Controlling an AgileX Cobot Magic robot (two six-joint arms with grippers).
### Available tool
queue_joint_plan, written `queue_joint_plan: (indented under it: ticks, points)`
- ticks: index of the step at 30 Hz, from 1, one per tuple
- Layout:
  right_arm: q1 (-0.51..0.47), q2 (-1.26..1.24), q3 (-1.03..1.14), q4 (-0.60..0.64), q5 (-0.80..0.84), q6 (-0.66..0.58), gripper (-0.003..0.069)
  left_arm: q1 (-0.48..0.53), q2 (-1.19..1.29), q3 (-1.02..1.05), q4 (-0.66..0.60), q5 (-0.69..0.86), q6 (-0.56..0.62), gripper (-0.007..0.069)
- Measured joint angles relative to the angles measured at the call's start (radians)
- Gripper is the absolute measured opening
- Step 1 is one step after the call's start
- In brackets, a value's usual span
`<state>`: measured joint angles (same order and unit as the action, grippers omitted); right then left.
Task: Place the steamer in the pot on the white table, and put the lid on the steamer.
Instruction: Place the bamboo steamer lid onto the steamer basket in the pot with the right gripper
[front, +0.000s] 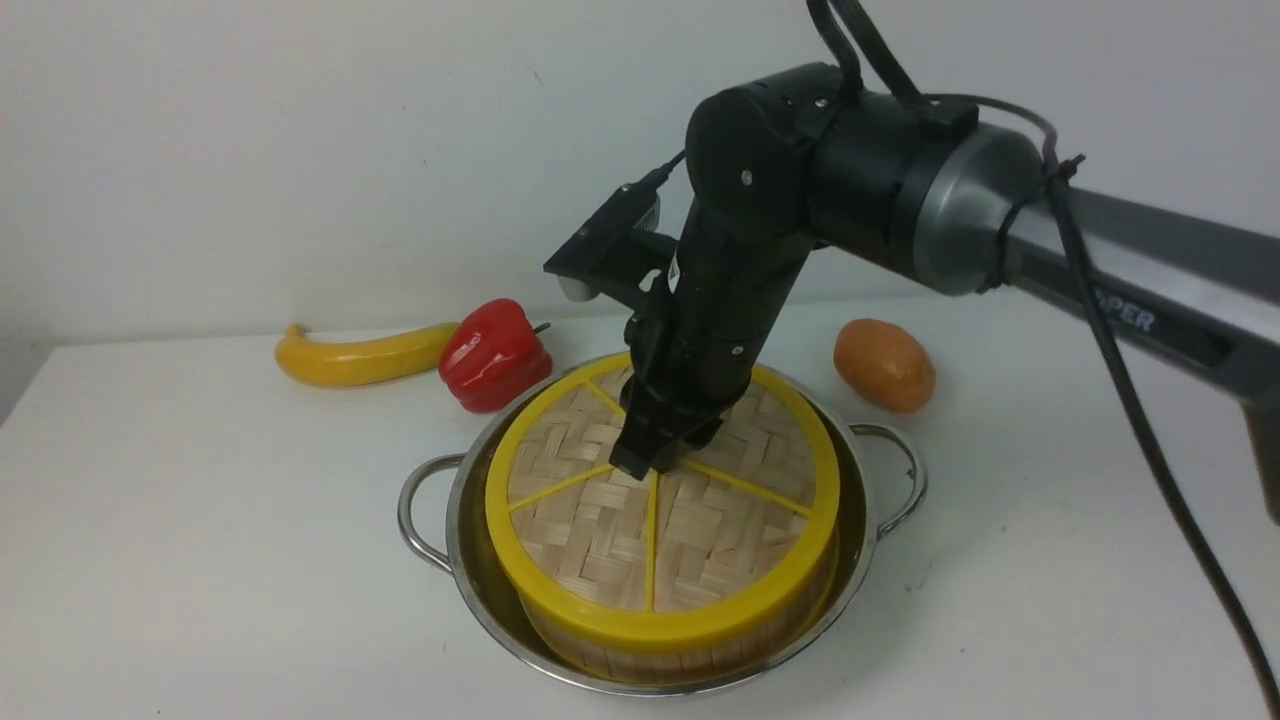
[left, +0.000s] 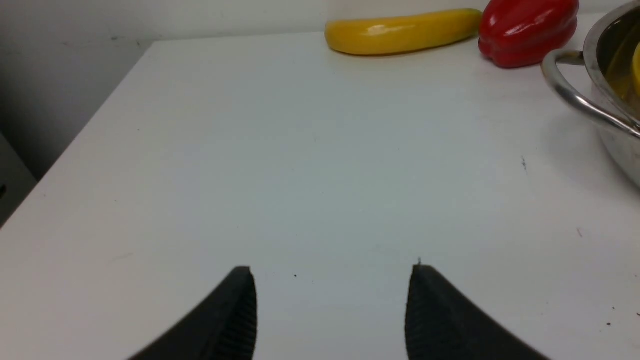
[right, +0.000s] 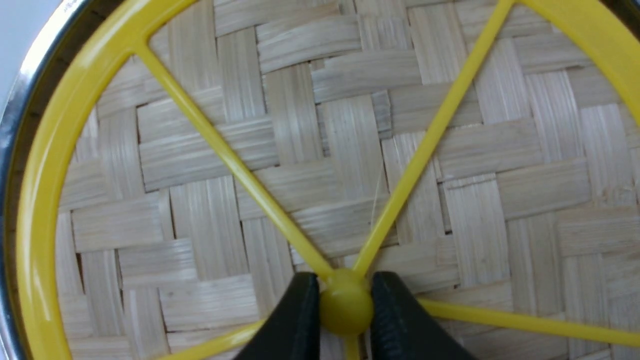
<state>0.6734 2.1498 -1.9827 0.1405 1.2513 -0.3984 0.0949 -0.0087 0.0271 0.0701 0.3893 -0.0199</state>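
Now, at bottom centre of its wrist view, my left fingers (left: 330, 310) hang spread over bare surface (left: 300, 150). Frame centre: lid (front: 600, 520) caps steamer (front: 680, 655) inside pot (front: 470, 560), right fingers (right: 345, 320) pinching the knob (right: 346, 306). Next I'd release and lift clear.

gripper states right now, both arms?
Left gripper: open, holding nothing, over the white table.
Right gripper: shut on the lid's knob; lid sits on the steamer.

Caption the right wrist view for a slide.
Right gripper pinching the woven lid by its centre knob.
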Motion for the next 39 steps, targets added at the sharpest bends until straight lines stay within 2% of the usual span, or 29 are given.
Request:
queue_joint_plan:
  ticks: [22, 26, 34, 39]
  points:
    - [0.000, 0.000, -0.001, -0.003, -0.023, -0.019, 0.0113, 0.000, 0.000, 0.000, 0.000, 0.000, 0.000, 0.0379]
    - [0.000, 0.000, -0.001, -0.002, -0.025, -0.019, 0.0134, 0.000, 0.000, 0.000, 0.000, 0.000, 0.000, 0.0379]
    - [0.000, 0.000, -0.001, 0.022, -0.054, -0.030, 0.0230, 0.000, 0.000, 0.000, 0.000, 0.000, 0.000, 0.0379]
    - [0.000, 0.000, -0.001, 0.030, -0.055, -0.045, 0.0244, 0.000, 0.000, 0.000, 0.000, 0.000, 0.000, 0.0379]
